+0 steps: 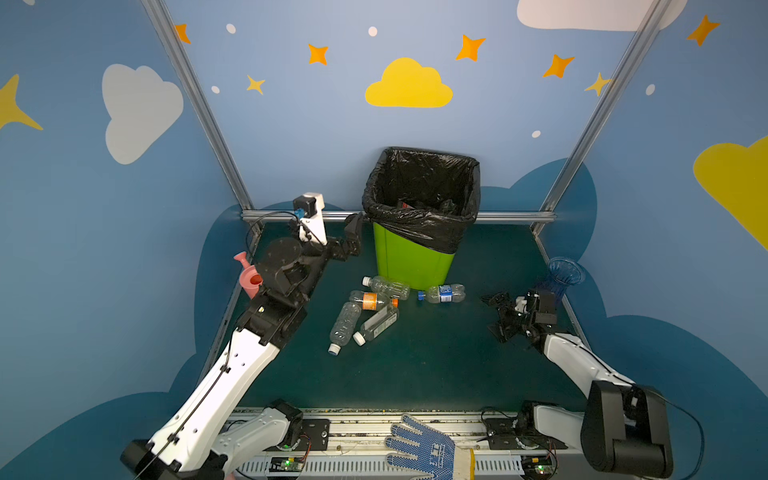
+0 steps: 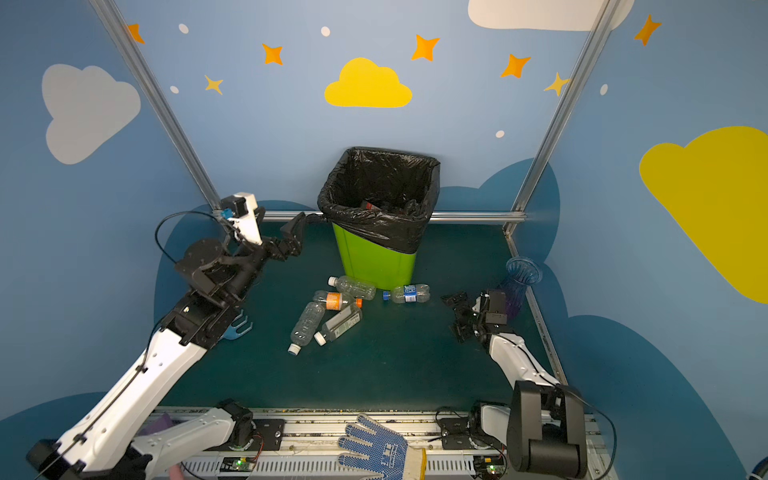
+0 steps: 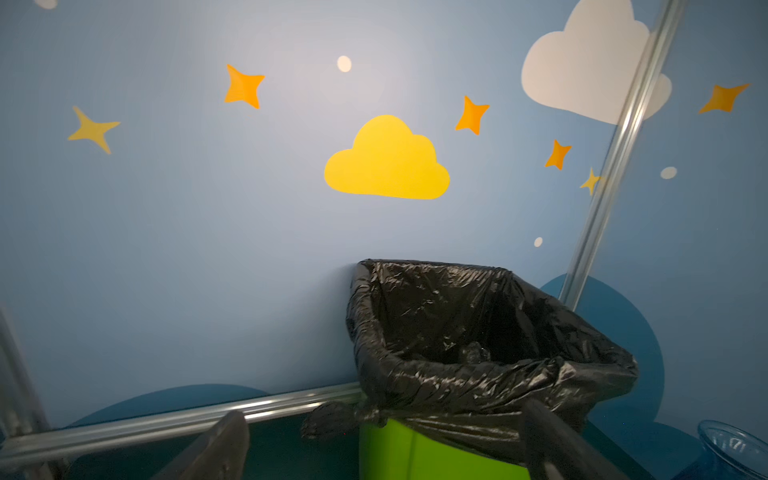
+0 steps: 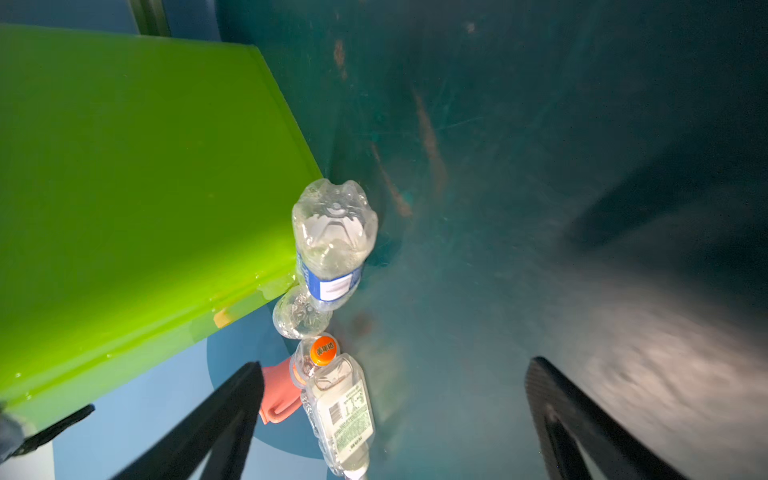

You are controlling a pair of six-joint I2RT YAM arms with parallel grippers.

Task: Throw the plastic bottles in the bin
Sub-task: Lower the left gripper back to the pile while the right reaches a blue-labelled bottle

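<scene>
The lime-green bin (image 1: 415, 257) (image 2: 374, 262) with a black liner stands at the back wall, with some bottles dimly visible inside (image 1: 424, 205). Several plastic bottles lie on the floor in front of it: a white-capped clear one (image 1: 386, 286), a blue-labelled one (image 1: 444, 293) (image 4: 332, 249), an orange-labelled one (image 1: 370, 300), and two longer ones (image 1: 344, 326) (image 1: 378, 323). My left gripper (image 1: 352, 239) (image 3: 386, 444) hangs open and empty beside the bin's left rim corner. My right gripper (image 1: 494, 316) (image 4: 395, 370) is open and empty, low over the floor to the right of the bottles.
A pink watering can (image 1: 249, 278) stands behind my left arm. A blue ribbed vase (image 1: 561, 274) stands just behind my right wrist. A small blue rake (image 2: 239, 326) lies under the left arm. A blue dotted glove (image 1: 424, 449) rests on the front rail.
</scene>
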